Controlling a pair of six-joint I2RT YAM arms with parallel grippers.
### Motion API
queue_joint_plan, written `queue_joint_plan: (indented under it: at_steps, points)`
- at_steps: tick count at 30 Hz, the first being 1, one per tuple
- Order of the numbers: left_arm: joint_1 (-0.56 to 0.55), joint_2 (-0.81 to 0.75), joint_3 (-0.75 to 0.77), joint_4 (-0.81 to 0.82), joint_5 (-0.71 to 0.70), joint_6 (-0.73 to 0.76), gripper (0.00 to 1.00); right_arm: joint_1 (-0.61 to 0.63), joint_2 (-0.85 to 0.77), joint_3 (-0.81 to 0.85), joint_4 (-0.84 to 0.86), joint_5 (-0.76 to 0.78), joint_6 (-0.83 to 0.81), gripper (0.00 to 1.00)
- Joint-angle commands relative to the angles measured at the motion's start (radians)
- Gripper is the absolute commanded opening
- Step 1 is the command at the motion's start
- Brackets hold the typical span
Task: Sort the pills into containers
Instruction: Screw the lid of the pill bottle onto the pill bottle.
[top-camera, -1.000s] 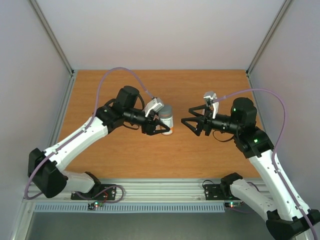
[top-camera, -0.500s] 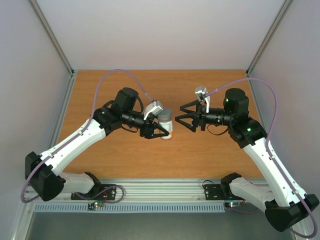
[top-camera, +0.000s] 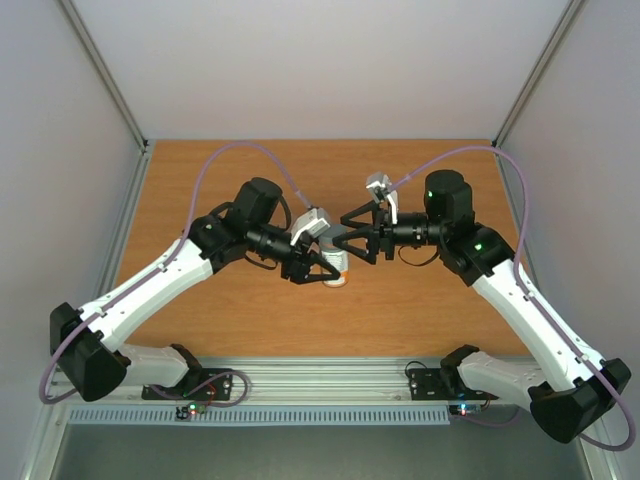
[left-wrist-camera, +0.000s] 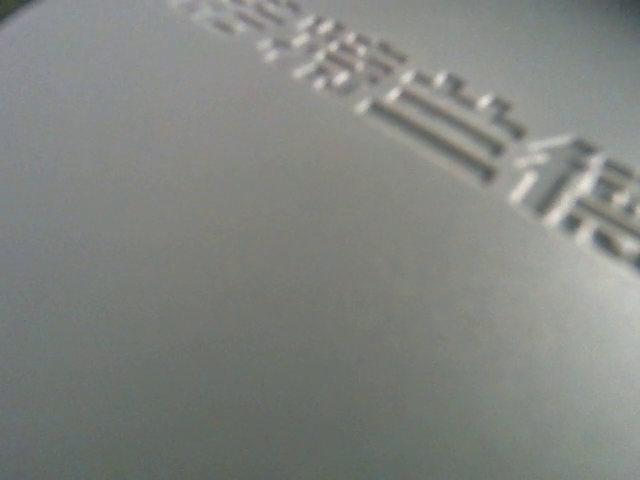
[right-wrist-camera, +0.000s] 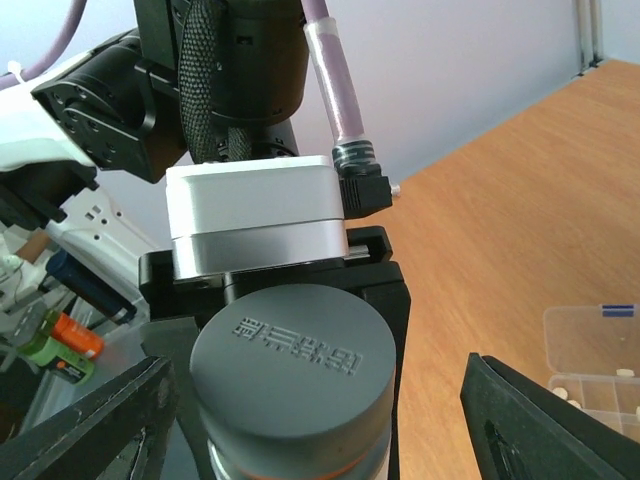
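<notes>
Now, left pincer (top-camera: 328, 270) pinching white bottle (top-camera: 338, 264) with round grey cap (right-wrist-camera: 290, 350), right pincer (top-camera: 348, 238) spread wide around cap, clear plastic pill box (right-wrist-camera: 600, 360) beyond its fingers.

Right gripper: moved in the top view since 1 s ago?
Yes. The right gripper moved left, away from the table's right edge, toward the bottle held in the left gripper; its jaws stand open.

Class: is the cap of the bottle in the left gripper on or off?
On. The grey cap sits flush atop the bottle, with the open right gripper facing it, not gripping.
</notes>
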Motion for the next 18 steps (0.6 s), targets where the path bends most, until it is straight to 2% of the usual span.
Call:
queue_joint_plan:
  at_steps: [1, 8, 13, 18]
  points:
    - [-0.016, 0.002, 0.042, -0.001, 0.011, 0.001, 0.42, 0.025, 0.016, 0.034, 0.033, -0.014, -0.018, 0.79]
    - [-0.025, -0.001, 0.041, -0.006, -0.003, 0.001, 0.42, 0.045, 0.030, 0.038, 0.041, -0.014, -0.018, 0.73]
    - [-0.026, 0.001, 0.041, -0.009, -0.009, 0.009, 0.42, 0.053, 0.040, 0.040, 0.038, -0.021, -0.018, 0.59]
    - [-0.026, -0.003, 0.041, -0.005, -0.014, 0.014, 0.42, 0.064, 0.044, 0.035, 0.036, -0.019, -0.013, 0.53]
